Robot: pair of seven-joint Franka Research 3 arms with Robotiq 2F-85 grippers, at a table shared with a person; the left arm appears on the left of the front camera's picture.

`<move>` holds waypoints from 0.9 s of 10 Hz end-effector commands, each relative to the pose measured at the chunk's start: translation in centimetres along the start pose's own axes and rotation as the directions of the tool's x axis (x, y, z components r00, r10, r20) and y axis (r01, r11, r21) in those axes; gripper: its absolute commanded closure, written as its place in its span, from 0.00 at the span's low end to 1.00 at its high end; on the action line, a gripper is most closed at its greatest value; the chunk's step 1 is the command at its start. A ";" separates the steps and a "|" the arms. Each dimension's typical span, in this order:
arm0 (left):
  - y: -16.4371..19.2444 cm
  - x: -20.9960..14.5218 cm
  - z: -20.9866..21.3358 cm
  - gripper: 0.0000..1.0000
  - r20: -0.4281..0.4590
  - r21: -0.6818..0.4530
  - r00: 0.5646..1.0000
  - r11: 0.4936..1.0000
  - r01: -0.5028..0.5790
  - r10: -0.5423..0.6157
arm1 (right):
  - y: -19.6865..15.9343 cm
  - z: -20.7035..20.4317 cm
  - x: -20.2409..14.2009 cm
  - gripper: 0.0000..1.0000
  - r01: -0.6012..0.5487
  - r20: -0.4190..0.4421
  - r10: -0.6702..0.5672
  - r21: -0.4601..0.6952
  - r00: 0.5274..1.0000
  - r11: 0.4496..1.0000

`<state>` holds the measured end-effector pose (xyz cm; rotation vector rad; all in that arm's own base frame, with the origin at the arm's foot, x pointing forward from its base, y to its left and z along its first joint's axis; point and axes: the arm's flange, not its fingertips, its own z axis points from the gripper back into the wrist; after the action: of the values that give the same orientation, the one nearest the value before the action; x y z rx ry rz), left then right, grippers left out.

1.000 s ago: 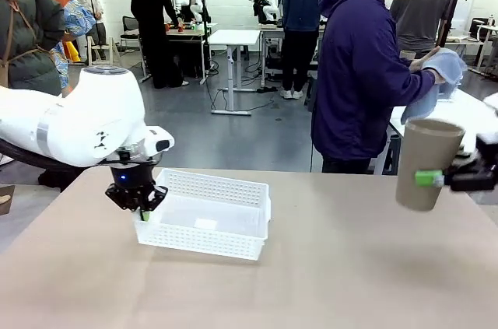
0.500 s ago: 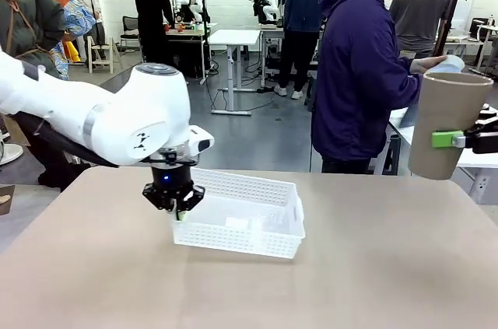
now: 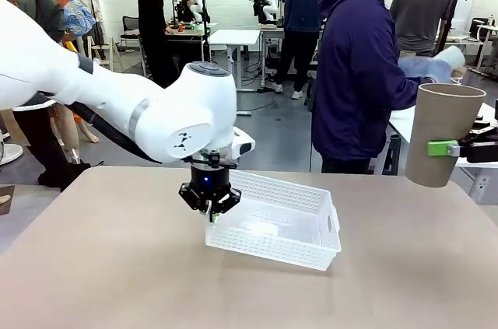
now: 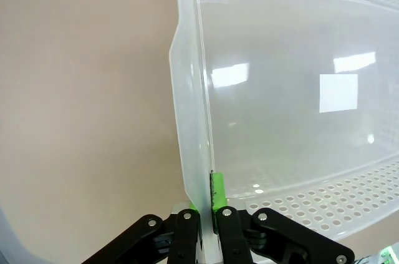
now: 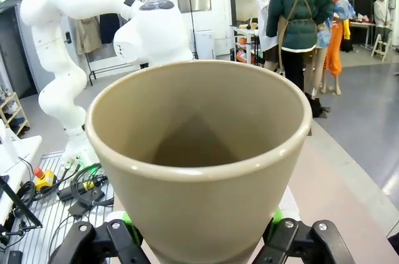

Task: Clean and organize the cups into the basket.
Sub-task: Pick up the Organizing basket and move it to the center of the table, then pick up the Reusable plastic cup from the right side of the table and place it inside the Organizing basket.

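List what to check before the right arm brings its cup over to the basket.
1. Left gripper hold on basket: ok, shut on the side wall near a corner.
2. Basket free inside: ok, nothing lies in it in the left wrist view.
3. Basket flat on table: cannot tell.
4. Right gripper hold on cup: ok, cup upright, mouth up, held above the table.
5. Cup empty: ok, the right wrist view shows a bare inside.
6. Person away from basket: ok, turned aside, holding a cloth.
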<state>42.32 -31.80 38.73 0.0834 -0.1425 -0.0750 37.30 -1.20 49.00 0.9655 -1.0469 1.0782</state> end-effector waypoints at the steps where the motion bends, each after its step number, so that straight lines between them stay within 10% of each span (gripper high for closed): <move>1: -0.9 1.1 -0.8 1.00 -0.011 0.038 0.999 0.998 -0.049 0.049 | 0.0 0.1 0.2 0.88 -0.010 0.005 0.010 -0.001 1.000 1.000; 4: -0.3 0.4 -1.2 1.00 -0.027 0.009 1.000 1.000 -0.016 0.016 | 0.0 0.1 0.2 0.88 -0.010 0.005 0.010 -0.001 1.000 1.000; 5: -0.3 0.4 -1.2 1.00 -0.027 0.009 1.000 1.000 -0.016 0.016 | 0.0 0.0 0.1 0.16 -0.002 0.000 0.002 0.000 1.000 1.000; 9: -0.3 0.4 -1.2 1.00 -0.027 0.009 1.000 1.000 -0.016 0.016 | 2.3 -10.0 5.7 0.16 -0.042 -0.493 0.083 0.092 0.866 0.995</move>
<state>42.98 -31.96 37.52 0.0934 -0.1137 -0.0546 36.72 6.68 50.89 0.7337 -0.7720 1.2983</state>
